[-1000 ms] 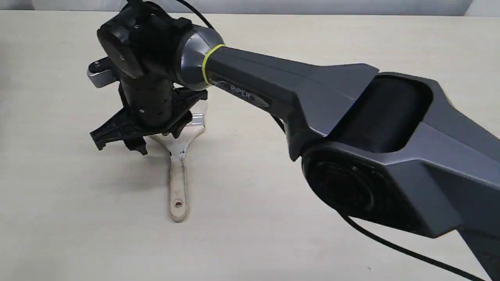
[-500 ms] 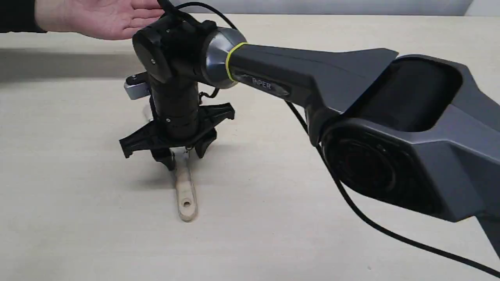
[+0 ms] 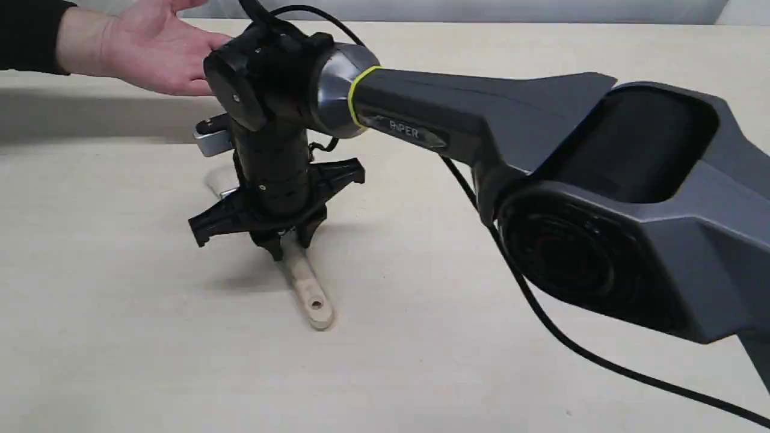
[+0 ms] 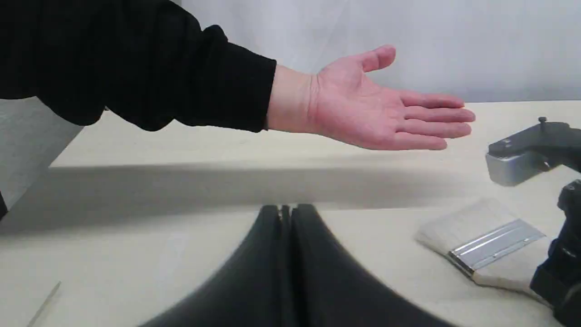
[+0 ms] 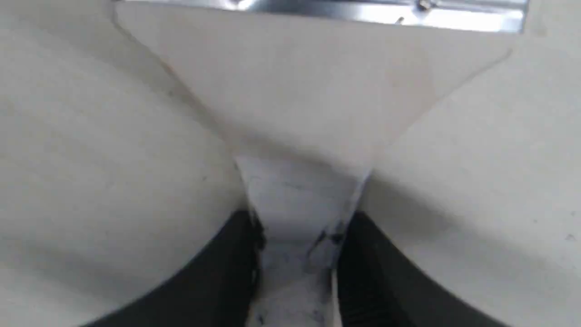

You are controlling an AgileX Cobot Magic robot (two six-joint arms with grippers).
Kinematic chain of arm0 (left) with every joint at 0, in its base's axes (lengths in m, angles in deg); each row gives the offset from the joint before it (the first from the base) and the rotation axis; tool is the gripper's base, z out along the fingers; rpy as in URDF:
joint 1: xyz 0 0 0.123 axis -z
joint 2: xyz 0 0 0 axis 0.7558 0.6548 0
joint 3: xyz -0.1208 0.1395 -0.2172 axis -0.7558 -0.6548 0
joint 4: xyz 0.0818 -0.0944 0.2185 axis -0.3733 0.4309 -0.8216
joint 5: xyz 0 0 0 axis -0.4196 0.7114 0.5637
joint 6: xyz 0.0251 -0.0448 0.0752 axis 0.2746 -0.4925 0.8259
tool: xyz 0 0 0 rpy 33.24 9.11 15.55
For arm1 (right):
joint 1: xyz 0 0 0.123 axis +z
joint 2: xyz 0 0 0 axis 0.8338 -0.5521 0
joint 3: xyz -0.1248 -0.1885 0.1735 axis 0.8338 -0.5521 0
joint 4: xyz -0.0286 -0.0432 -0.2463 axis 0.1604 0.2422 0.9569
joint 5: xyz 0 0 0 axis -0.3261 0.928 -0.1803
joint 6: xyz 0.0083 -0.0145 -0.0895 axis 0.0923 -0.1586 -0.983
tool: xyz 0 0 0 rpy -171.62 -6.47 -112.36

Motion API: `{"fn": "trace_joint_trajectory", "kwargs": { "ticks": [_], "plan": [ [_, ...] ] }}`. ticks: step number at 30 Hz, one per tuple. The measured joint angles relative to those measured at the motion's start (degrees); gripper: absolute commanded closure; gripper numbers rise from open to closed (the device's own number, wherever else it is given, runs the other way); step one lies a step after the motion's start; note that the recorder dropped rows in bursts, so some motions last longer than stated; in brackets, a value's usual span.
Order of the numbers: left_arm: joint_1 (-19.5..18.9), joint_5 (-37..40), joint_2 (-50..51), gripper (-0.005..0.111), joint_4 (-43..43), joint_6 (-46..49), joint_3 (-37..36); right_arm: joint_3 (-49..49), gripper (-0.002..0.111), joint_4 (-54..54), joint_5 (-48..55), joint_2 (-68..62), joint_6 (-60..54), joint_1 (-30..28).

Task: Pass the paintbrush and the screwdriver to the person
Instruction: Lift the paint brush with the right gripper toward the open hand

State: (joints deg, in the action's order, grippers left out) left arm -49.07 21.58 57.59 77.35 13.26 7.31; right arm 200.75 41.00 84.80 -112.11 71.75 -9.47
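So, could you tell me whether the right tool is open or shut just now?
Shut on the paintbrush: in the right wrist view, both fingers of the right tool press against the handle's narrow neck.

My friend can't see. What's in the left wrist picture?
A person's open hand, palm up, in a black sleeve, is held out over a tan table. A pale-bristled paintbrush lies off to one side, and the shut fingers of the left gripper fill the foreground.
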Motion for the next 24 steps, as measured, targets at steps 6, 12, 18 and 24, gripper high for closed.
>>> {"fn": "trace_joint_trajectory", "kwargs": {
  "ticks": [6, 12, 18, 24],
  "plan": [
    [0.00, 0.00, 0.00, 0.107, 0.00, 0.00, 0.00, 0.00, 0.104, 3.88, -0.36, 0.43, -0.28, 0.00],
    [0.00, 0.00, 0.00, 0.107, 0.00, 0.00, 0.00, 2.15, 0.104, 3.88, -1.53, 4.70, -4.20, 1.96],
    [0.00, 0.00, 0.00, 0.107, 0.00, 0.00, 0.00, 8.68, 0.104, 3.53, -2.31, 12.45, -6.54, 4.29],
    [0.00, 0.00, 0.00, 0.107, 0.00, 0.00, 0.00, 15.47, 0.104, 3.82, -6.90, 14.23, -10.14, 4.38]
  ]
}}
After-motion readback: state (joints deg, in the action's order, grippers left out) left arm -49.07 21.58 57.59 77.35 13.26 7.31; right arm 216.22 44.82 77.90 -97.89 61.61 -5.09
